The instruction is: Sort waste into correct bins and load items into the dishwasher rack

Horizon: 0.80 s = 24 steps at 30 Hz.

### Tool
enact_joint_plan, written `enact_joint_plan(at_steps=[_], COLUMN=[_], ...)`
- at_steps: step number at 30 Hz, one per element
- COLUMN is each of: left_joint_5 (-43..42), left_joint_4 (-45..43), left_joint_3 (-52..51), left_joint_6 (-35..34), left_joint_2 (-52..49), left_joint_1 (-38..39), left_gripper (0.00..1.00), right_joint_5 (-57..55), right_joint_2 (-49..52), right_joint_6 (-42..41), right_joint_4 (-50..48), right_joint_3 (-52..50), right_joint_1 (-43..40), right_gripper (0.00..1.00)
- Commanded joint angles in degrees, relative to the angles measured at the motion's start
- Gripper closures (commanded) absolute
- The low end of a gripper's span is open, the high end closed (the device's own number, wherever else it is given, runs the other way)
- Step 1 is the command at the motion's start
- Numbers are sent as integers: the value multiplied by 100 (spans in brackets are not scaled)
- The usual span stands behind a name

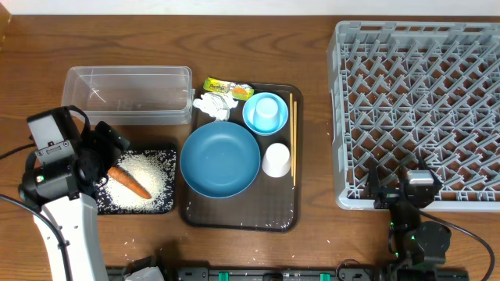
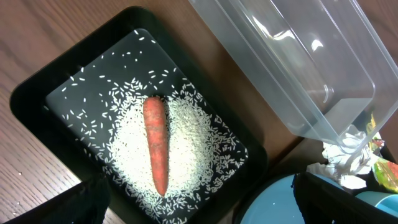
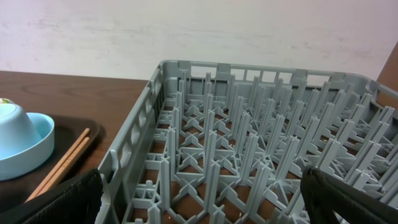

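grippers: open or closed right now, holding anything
left gripper: open, empty, over the carrot
right gripper: open, empty, at the rack

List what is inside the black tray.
An orange carrot lies on a heap of white rice in the black tray. The tray floor beneath the heap is covered.

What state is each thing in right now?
Rack, empty.
Tub, empty.
Black tray, holding rice and carrot.
Carrot, lying on rice.
Bowl, upright, empty.
Tissue, crumpled, on brown tray.
Chopsticks, lying on brown tray.
Left tool, open, empty.
Right tool, open, empty.
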<state>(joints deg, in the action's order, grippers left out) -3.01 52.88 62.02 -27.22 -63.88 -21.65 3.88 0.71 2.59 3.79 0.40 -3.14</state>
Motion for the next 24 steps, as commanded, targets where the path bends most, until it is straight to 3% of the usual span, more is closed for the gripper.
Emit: enact_joint_plan(at_steps=[1,14,21,24], left_joint_5=[70,70,70,70], left_joint_4=[22,22,22,22], left_joint_3=[70,70,68,70], left_joint_6=[-33,-33,-33,-33], left_joint_2=[-22,-22,-22,-22], left_joint_1=[-31,-31,-31,-31], left_gripper=[4,4,4,4], right_joint_5=[2,278,4315,4653], right_joint_2=[-11,-11,-11,-11], right_joint_6=[70,-197,-4087,-5198], right_joint_4=[22,-61,-275,-280], right_joint_3=[-9,-9,-9,-9], right_joint_1=[85,87,87,87], right_gripper=[1,1,1,1])
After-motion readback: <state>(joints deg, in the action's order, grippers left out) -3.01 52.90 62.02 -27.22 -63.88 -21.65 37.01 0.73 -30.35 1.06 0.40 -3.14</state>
